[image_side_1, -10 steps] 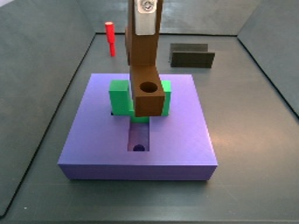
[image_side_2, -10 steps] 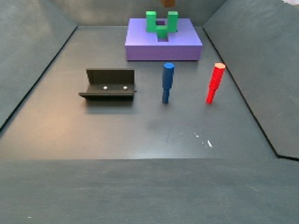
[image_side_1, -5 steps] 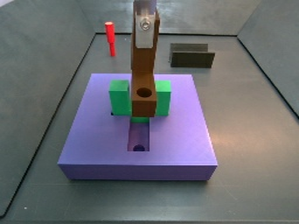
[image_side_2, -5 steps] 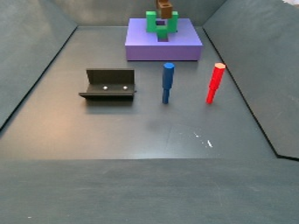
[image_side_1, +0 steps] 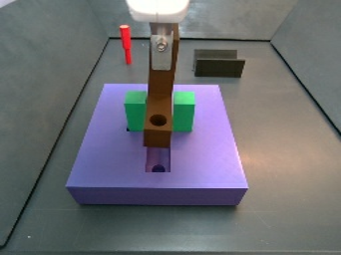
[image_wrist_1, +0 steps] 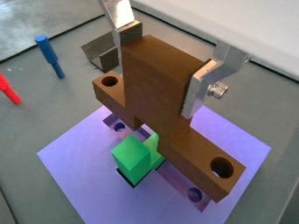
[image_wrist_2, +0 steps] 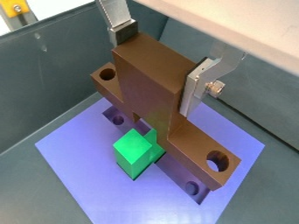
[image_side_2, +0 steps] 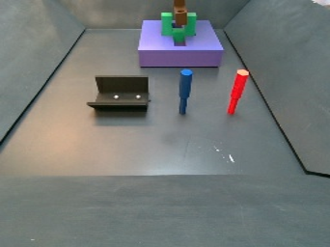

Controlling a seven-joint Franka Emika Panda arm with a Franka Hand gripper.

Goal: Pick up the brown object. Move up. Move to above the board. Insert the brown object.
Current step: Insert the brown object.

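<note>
Near to far in a side view: fixture point(image_side_2: 120, 93) at left, blue peg point(image_side_2: 186, 91) and red peg point(image_side_2: 238, 91) in middle, then the board point(image_side_1: 94, 159) w/ green block point(image_side_1: 136, 111). The gripper point(image_side_1: 160, 52) is hanging above the board, its fingers point(image_wrist_1: 211, 79) clamping the brown object point(image_side_1: 159, 100) upright, lower end still above green block's arms over the groove. Step judged: inserting; next is calling for a straight push down. No readable writing.

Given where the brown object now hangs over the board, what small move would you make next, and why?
Probably a short, straight descent. The gripper holds the brown object upright, its lower end still above the green block's gap, over the board's groove; it has not bottomed out yet, so press gently before releasing.
</note>
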